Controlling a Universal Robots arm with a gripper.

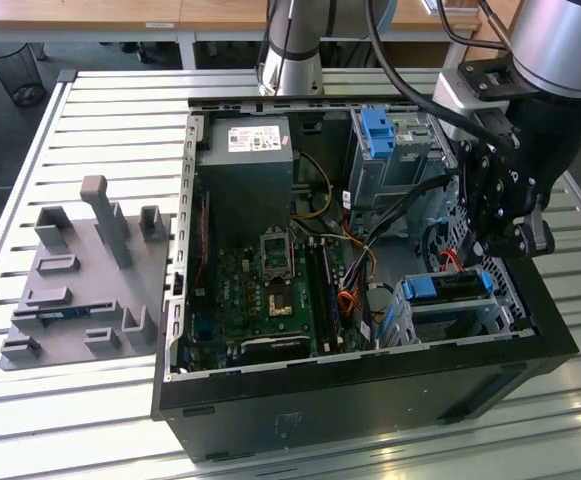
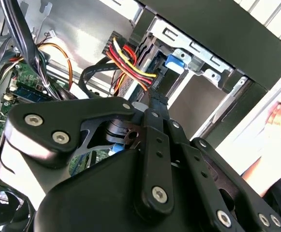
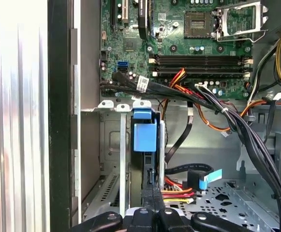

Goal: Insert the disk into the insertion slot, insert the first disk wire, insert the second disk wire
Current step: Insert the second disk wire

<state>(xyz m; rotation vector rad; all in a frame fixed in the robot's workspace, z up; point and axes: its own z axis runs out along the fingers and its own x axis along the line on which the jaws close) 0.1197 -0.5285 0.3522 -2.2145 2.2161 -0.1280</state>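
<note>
The disk (image 1: 448, 287), framed by its blue carrier (image 3: 144, 135), sits inside the insertion slot (image 1: 420, 322), the low grey cage at the case's corner on the exterior view's right. My gripper (image 3: 152, 197) hangs right behind the disk's rear edge. Its fingers are shut on the plug of a red, yellow and black disk wire (image 3: 179, 194), held against the back of the disk. The second wrist view has the same wire (image 2: 130, 63) running up to my gripper (image 2: 154, 99). A second black wire with a blue plug (image 3: 202, 181) lies loose on the case floor beside it.
The open computer case (image 1: 360, 390) lies on a slatted metal table. A taller cage with a blue bracket (image 1: 375, 130) stands farther back. Thick cable bundles (image 3: 246, 140) cross beside the disk. A person's hand (image 2: 280, 113) rests outside the case wall. A grey fixture (image 1: 80, 290) lies at the exterior view's left.
</note>
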